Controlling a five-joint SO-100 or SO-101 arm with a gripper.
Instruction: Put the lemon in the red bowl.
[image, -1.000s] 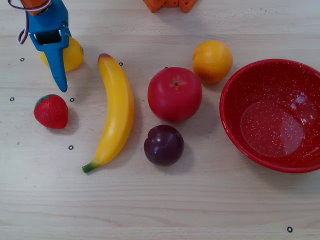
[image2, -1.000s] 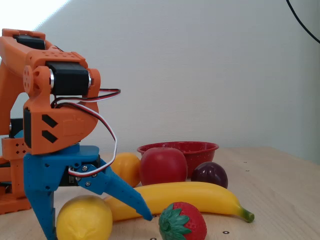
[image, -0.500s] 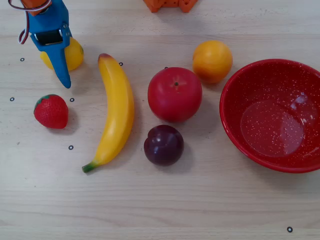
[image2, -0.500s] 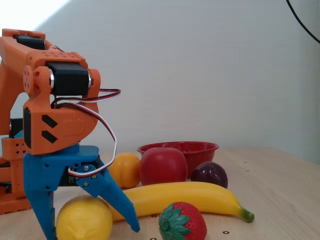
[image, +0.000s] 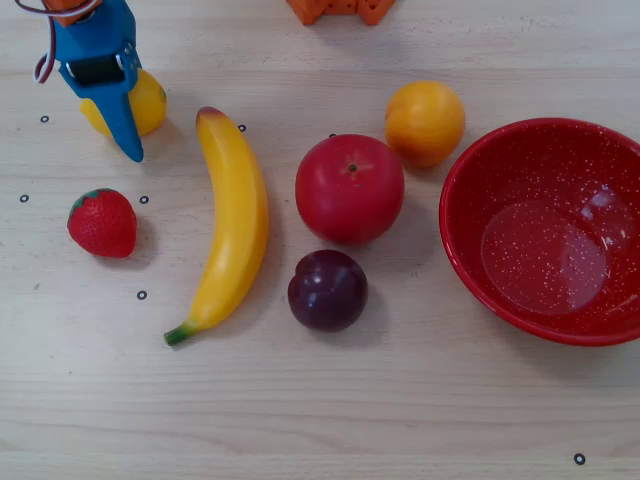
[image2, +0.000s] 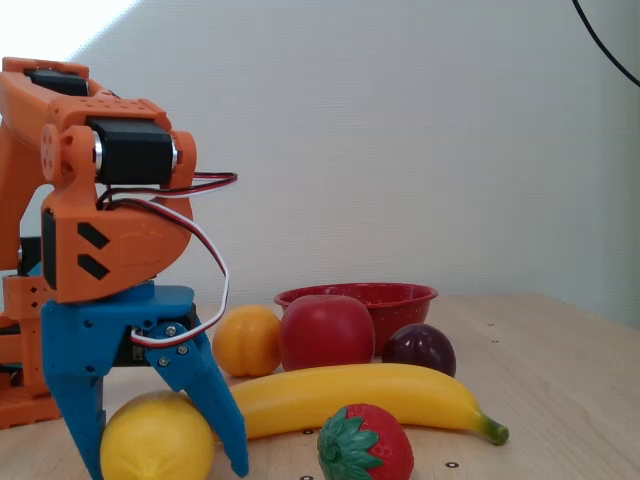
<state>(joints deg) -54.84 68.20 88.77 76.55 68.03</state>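
Observation:
The lemon (image: 150, 100) lies on the table at the far left in the overhead view, with no gap showing beneath it in the fixed view (image2: 155, 440). My gripper (image: 115, 110) straddles it from above. In the fixed view my gripper (image2: 165, 468) has its blue fingers (image2: 215, 410) open around the lemon, not yet closed on it. The red bowl (image: 470, 250) with white speckles stands empty at the far right in the overhead view. In the fixed view the red bowl (image2: 400, 295) shows behind the other fruit.
Between lemon and bowl lie a banana (image: 235, 220), a red apple (image: 350, 188), an orange (image: 425, 122) and a dark plum (image: 328, 290). A strawberry (image: 102, 222) sits just below the lemon in the overhead view. The arm's orange base (image: 340, 8) is at the top edge.

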